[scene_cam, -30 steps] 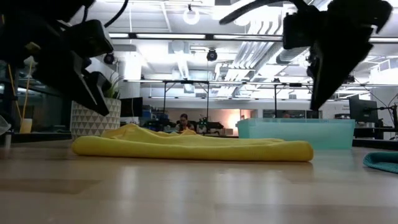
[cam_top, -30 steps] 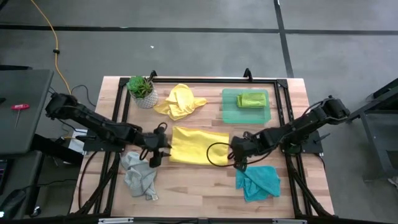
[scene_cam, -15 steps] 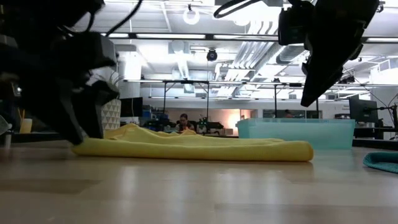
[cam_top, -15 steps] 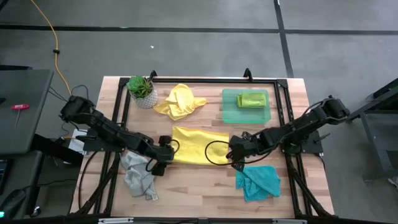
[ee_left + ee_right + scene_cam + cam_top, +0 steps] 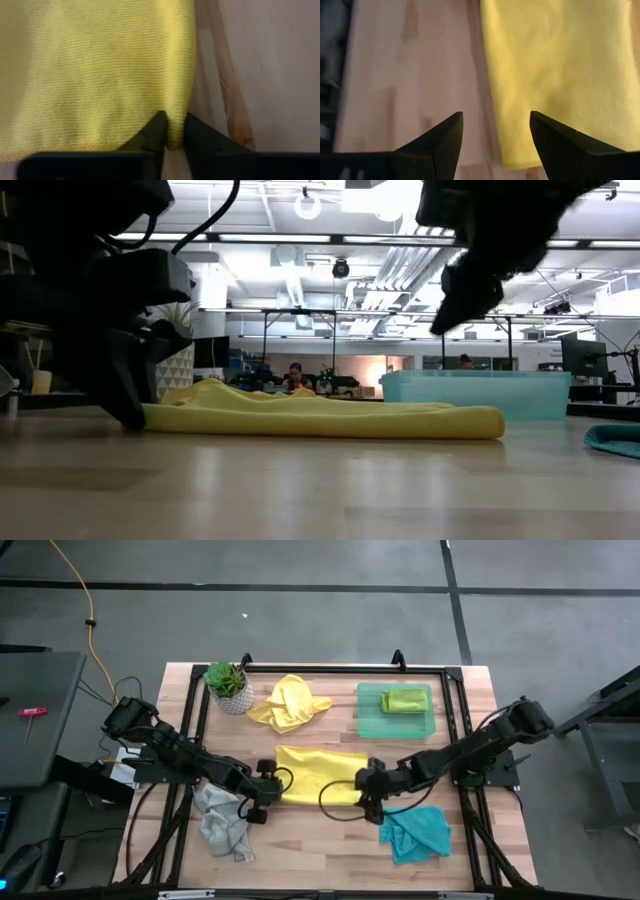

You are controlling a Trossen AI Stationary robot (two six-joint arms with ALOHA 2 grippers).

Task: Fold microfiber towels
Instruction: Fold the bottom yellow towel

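Towel (image 5: 318, 775) in yellow is laid flat mid-tabletop, long axis running toward both side edges. Its left near corner is pinched in the nearly closed left gripper (image 5: 170, 135), which hung half open beside that corner a second ago. The right gripper (image 5: 495, 135), jaws spread and empty, has been brought over the right near corner.

Folded yellow towel (image 5: 318, 774) flat mid-table; others crumpled around
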